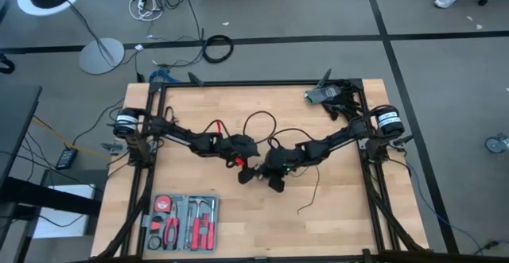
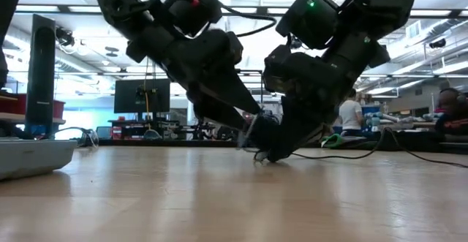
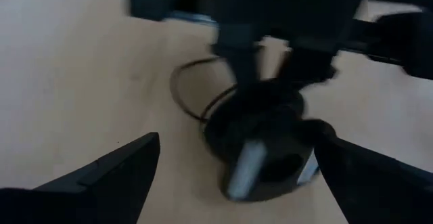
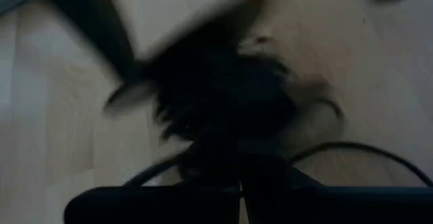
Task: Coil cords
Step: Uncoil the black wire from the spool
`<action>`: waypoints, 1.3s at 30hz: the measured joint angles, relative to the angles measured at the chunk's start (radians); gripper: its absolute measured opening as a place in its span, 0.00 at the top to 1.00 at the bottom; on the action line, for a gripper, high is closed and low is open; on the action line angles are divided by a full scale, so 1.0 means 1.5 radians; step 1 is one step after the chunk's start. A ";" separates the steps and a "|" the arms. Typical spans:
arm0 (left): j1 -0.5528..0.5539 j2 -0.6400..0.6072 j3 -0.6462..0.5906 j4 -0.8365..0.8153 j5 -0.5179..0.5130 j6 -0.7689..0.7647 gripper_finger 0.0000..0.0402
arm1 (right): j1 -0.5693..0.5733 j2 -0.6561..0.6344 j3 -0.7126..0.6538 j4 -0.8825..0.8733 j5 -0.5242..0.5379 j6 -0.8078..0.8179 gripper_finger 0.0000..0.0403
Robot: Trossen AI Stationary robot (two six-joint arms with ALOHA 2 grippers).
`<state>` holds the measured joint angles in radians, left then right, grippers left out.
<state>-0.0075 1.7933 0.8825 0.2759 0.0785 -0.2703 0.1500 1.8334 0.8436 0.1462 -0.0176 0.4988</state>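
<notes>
Cords [image 1: 306, 190] trail over the wooden table [image 1: 342, 223] (floor grey), left tool [image 1: 248, 173] agape, right tool [image 1: 274, 175] shut.

Both pincers over cord [image 1: 306, 190], mid-table

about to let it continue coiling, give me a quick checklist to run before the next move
1. Left gripper open: ok, its fingers stand wide apart either side of the round black puck.
2. Right gripper shut: ok.
3. Right gripper holds the thin black wire: cannot tell, its wrist view is blurred.
4. Both grippers meet at mid-table: ok, very close, contact cannot be told.
5. Wire coiled: not ok, loose loops and a trailing end lie on the table.
6. Tool tray out of the way: ok, at the front left.
</notes>
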 joint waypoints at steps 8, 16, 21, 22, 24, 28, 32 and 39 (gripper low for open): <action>0.026 0.002 0.002 -0.008 -0.016 -0.008 0.02 | -0.014 -0.089 0.000 -0.139 0.009 -0.007 1.00; 0.027 0.002 0.002 -0.012 -0.004 -0.002 0.02 | -0.007 -0.204 -0.001 -0.309 0.100 0.023 1.00; 0.029 0.001 0.001 -0.010 -0.003 0.015 0.02 | 0.019 -0.226 0.000 -0.281 0.152 0.032 1.00; 0.031 0.001 0.001 -0.010 -0.003 0.018 0.02 | 0.025 -0.223 0.000 -0.279 0.158 0.031 1.00; 0.034 -0.002 0.001 -0.009 -0.002 0.020 0.02 | 0.036 -0.210 0.000 -0.264 0.172 0.032 1.00; 0.042 -0.012 0.001 -0.014 -0.007 0.032 0.02 | 0.053 -0.178 -0.001 -0.255 0.186 0.040 1.00; 0.049 -0.013 0.001 -0.027 -0.056 0.054 0.02 | 0.063 -0.149 -0.001 -0.226 0.187 0.049 1.00; 0.047 -0.013 0.000 -0.053 -0.101 0.094 0.02 | 0.071 -0.126 -0.001 -0.183 0.198 0.047 0.99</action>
<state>0.0633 1.7744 0.8822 0.1966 -0.0735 -0.1289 0.2562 1.6444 0.8421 -0.1281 0.2792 0.5699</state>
